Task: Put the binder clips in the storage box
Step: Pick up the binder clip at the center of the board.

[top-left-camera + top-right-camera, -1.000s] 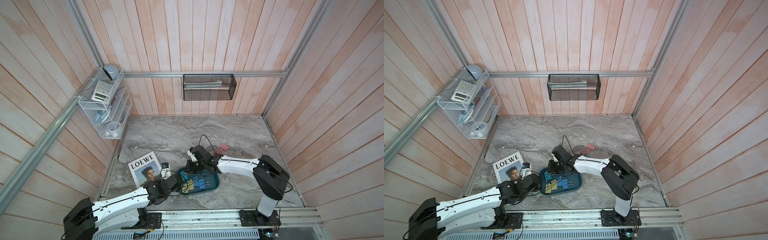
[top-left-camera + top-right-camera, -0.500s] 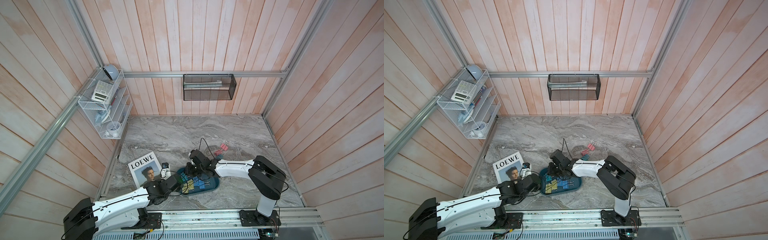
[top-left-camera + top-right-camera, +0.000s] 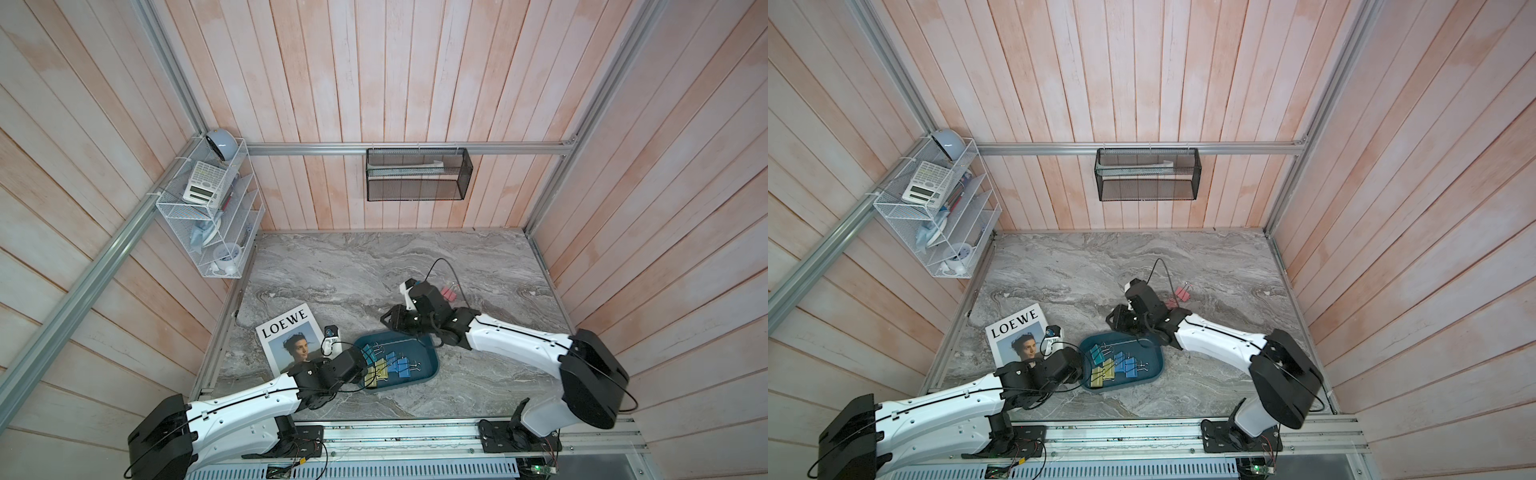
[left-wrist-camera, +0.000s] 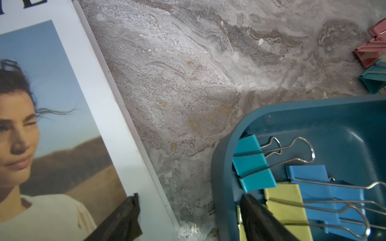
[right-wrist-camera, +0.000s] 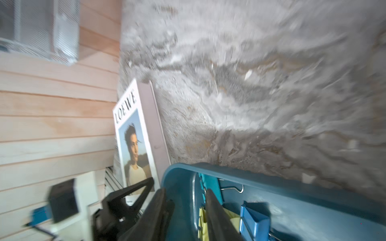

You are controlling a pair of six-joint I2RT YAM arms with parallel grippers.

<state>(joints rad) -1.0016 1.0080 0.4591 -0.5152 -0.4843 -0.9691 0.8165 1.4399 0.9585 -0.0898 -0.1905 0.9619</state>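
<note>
Here, the right gripper (image 5: 185, 191) hangs over the far rim of the storage box (image 3: 417, 347), its fingers parted with no clip between them, in a blurred wrist view. The left gripper (image 4: 189, 196) gapes wide and empty at the box's corner, 1 finger over the magazine (image 3: 291, 340), the other over the rim. The box sits near the front of the marble table (image 3: 353, 266) with 5 binder clips (image 3: 386, 365) inside: 1 teal, 2 yellow, 2 blue. Beyond it, 2 pink clips (image 3: 448, 293) and 1 teal clip (image 4: 373, 79) lie close together on the table.
</note>
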